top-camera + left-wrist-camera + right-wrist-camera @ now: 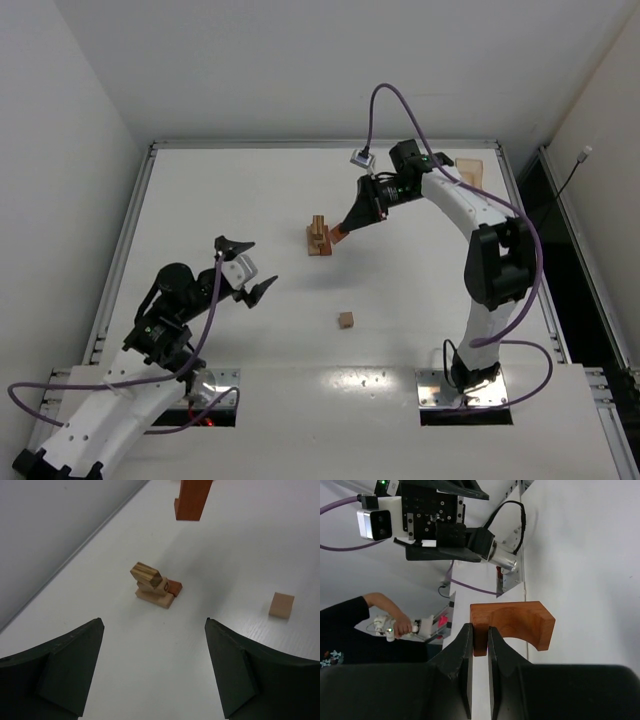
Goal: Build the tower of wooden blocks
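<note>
The right pincer (480, 630) is clenched on a reddish-brown arch block (512, 625), held in the air just beside the tower (318, 238) at mid-counter (230, 180). The left pincer (155, 622) stands released and empty. A tan cube (345, 320) lies apart from the tower, nearer the arm bases.

Holds the left arm (160, 330) folded low near its base at the near left of the worktop (420, 290), elbow bent, wrist angled forward and to the right. Carries the left tool (250, 267) above the surface, both dark fingers (65, 665) spread wide apart. Stretches the right arm (490, 260) far out, upper link upright, forearm reaching forward and leftward toward the middle. Points the right tool (347, 226) nearly level and to the left, fingers (457, 660) pinched nearly together on one thin end of a reddish-brown wood block (520, 625).
</note>
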You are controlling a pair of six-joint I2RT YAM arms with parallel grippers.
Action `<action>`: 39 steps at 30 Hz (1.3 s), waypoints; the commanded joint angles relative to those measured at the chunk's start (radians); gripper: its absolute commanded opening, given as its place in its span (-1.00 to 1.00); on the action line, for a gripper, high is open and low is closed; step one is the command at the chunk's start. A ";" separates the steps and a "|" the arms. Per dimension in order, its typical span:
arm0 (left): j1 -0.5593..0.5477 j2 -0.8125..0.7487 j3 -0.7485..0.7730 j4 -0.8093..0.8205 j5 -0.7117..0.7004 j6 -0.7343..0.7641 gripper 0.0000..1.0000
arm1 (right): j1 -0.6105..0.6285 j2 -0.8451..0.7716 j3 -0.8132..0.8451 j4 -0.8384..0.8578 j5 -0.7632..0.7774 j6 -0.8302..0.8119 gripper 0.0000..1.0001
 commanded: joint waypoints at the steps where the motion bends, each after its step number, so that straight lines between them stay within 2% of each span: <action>1: -0.046 0.011 0.001 0.216 -0.047 -0.006 0.54 | 0.015 -0.026 0.002 0.054 -0.171 0.092 -1.00; 5: -0.130 0.057 0.030 0.306 -0.136 -0.101 0.37 | 0.049 -0.026 0.027 0.054 -0.171 0.131 -1.00; 11: -0.277 0.092 0.039 0.375 -0.221 -0.130 0.34 | 0.094 0.003 0.116 0.063 -0.171 0.197 -1.00; 18: -0.423 0.092 0.005 0.413 -0.354 -0.083 0.36 | 0.112 0.003 0.125 0.090 -0.171 0.247 -1.00; 22: -0.491 0.092 -0.019 0.454 -0.463 0.004 0.36 | 0.140 -0.006 0.136 0.099 -0.171 0.270 -1.00; 34: -0.512 0.140 -0.061 0.531 -0.541 0.037 0.28 | 0.167 -0.015 0.185 0.080 -0.171 0.300 -1.00; 39: -0.521 0.149 -0.093 0.612 -0.584 0.057 0.15 | 0.178 -0.024 0.185 0.080 -0.171 0.320 -1.00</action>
